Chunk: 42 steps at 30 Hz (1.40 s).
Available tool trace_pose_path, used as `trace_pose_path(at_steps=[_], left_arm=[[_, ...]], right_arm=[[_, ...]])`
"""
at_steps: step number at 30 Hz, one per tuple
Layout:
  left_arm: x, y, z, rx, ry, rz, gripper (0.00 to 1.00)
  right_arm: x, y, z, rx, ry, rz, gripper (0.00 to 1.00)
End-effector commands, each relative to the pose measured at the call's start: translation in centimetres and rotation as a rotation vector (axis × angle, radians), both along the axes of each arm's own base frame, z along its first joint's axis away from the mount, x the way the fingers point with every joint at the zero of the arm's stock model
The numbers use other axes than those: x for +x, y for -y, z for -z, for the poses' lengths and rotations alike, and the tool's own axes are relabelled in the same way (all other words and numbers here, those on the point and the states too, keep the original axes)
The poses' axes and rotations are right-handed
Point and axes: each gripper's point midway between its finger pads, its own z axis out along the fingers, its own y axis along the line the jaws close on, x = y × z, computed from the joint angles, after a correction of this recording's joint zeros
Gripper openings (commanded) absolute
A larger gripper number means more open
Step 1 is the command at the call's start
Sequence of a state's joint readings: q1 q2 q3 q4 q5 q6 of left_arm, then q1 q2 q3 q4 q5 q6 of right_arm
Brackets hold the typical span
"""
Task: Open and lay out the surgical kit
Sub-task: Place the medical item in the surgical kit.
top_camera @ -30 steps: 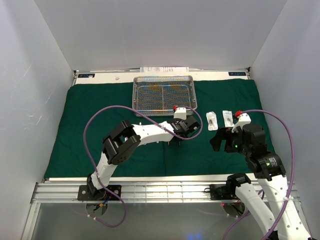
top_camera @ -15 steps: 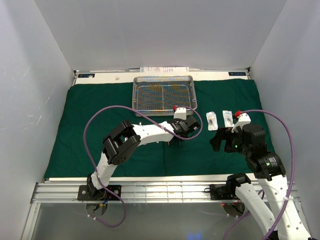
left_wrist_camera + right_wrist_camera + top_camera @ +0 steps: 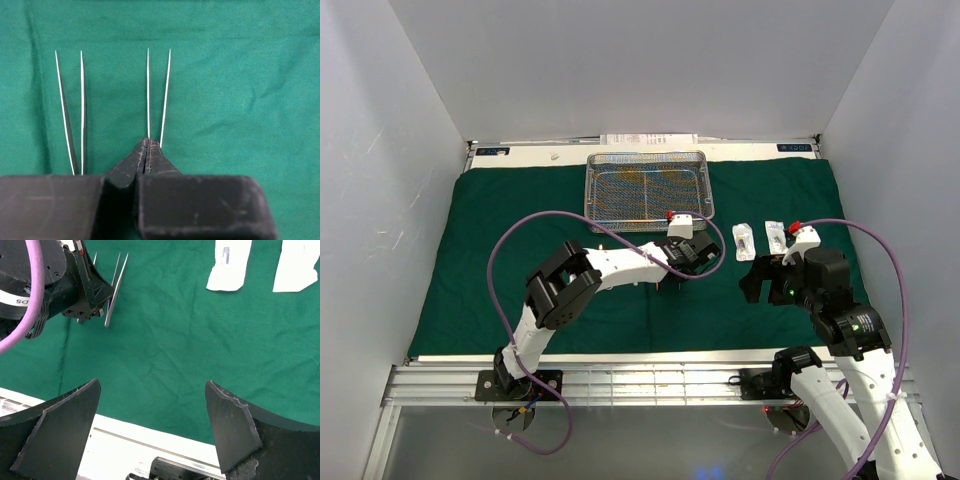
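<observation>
Tweezers [image 3: 148,95] stick out ahead of the left gripper [image 3: 148,145], running on under its shut tips; right gripper [image 3: 151,390] stands wide apart

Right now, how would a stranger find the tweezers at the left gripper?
On the green cloth, the wire-mesh tray sits at the far edge, with the left gripper just in front of it. Of two thin tweezers there, the wanted pair runs on under the shut fingertips; the other pair lies free beside.

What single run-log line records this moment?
left gripper: shut over tweezers, empty | right gripper: open, empty | other tweezers: lying on cloth
</observation>
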<state>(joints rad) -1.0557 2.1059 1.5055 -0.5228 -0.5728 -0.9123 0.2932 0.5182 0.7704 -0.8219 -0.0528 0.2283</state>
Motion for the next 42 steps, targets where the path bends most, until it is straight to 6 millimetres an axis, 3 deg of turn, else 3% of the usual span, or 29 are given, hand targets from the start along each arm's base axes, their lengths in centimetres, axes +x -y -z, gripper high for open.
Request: trace_pose_path(at_steps=[1,9,18,22,29,35,42], left_arm=[[1.1,0.6,-1.9,-0.03,0.047,-0.019,0.11],[1.2,0.9,-2.2,-0.036,0.048,-0.019,0.28],[1.1,0.7,-2.5,-0.038,0.046,-0.02,0.29],[0.8,0.8,-1.9,-0.039,0.026,-0.019,0.24],[0.5,0.6,-2.0,-0.047,0.018,-0.025,0.05],[0.5,0.6,-2.2,-0.052,0.019,-0.024,0.02],[0.4,0.7,-1.9,-0.05,0.01,-0.023,0.02]], right_arm=[[0.1,-0.2,-0.8,0.0,0.026,-0.02,0.9],[0.1,-0.3,-0.7,-0.001,0.027,-0.024,0.9],[0.0,-0.3,-0.7,0.003,0.028,-0.027,0.9],[0.0,-0.4,-0.7,0.004,0.027,-0.03,0.9],[-0.2,-0.9,-0.3,0.019,0.015,-0.062,0.9],[-0.1,-2.8,0.0,0.078,0.001,-0.141,0.91],[0.2,-5.0,3.1,0.184,-0.094,-0.176,1.0]])
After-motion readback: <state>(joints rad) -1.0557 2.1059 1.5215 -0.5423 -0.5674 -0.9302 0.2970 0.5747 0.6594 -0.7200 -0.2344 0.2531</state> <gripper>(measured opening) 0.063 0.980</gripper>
